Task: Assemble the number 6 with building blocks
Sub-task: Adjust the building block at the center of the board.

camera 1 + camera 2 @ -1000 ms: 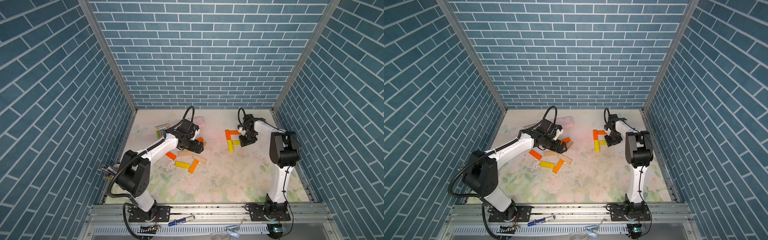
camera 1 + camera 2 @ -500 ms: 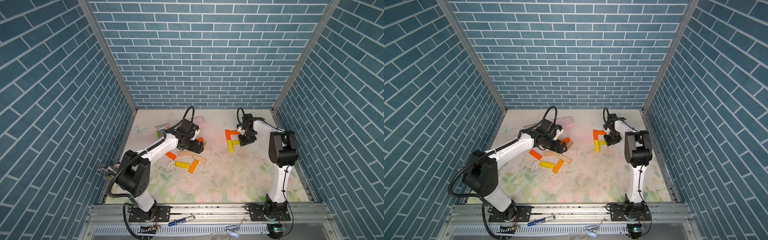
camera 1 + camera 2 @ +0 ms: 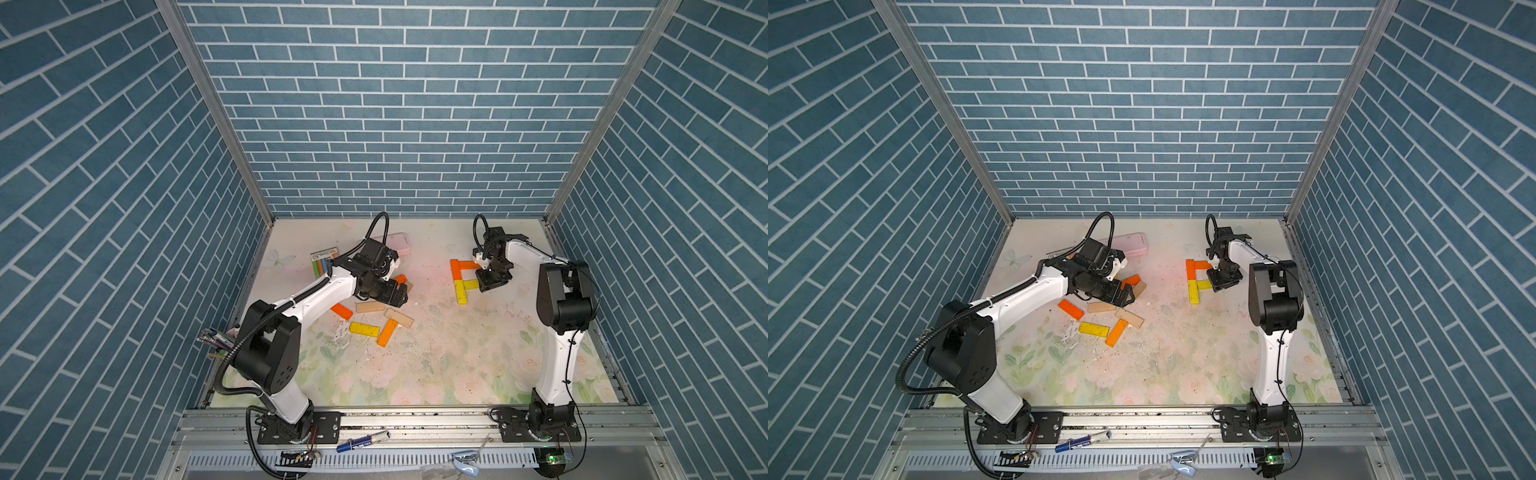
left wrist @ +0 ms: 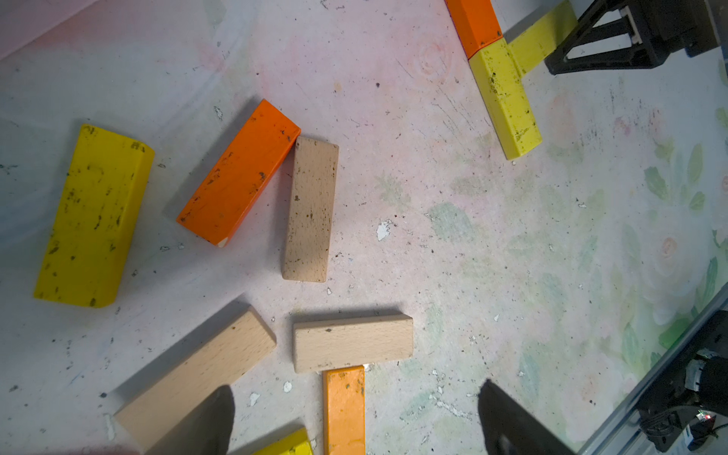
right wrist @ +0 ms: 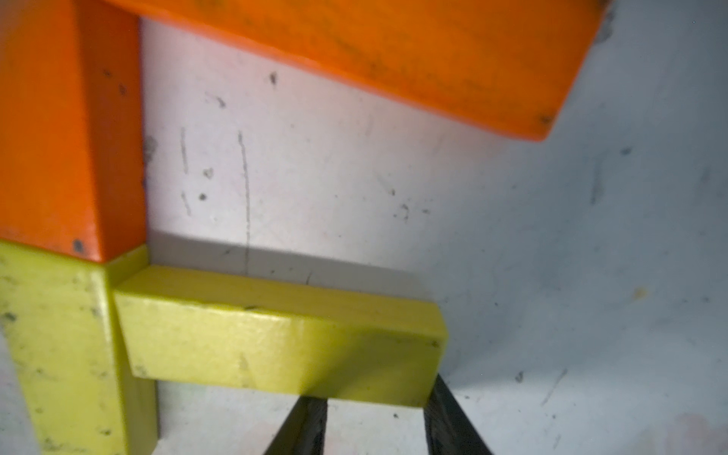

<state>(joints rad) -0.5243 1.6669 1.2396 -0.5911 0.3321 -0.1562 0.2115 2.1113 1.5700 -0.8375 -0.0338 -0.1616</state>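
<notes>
The number 6 [image 3: 456,274] is lying unfinished on the far part of the floral table [image 3: 436,365], just in front of the right arm; 4 of the building blocks [image 3: 364,329] are forming it so far, 2 orange and 2 yellow; 1 orange bar [image 3: 1190,269] and 1 yellow bar [image 3: 1193,293] are lying end to end and touching as the spine, while the 2nd orange bar [image 3: 470,264] is branching off at the far end and the 2nd yellow bar [image 5: 275,346] at the joint, both pointing toward the right arm; 8 more blocks are lying loose and flat under and around the left arm, 3 orange, 3 tan and 2 yellow, making 12 in all; the left gripper [image 4: 356,394] is hovering over this pile with its 2 fingers spread wide, gripping nothing; the right gripper [image 5: 374,394] is sitting at the free end of the 2nd yellow bar, its 2 dark fingers a narrow gap apart with their tips hidden behind the bar, and whether they are clamping it cannot be told; 1 pink case [image 3: 398,244] and 1 clear pack of coloured chalks [image 3: 326,258] are lying beyond the pile, near the back wall; the print on the pack's label is too small to read.
</notes>
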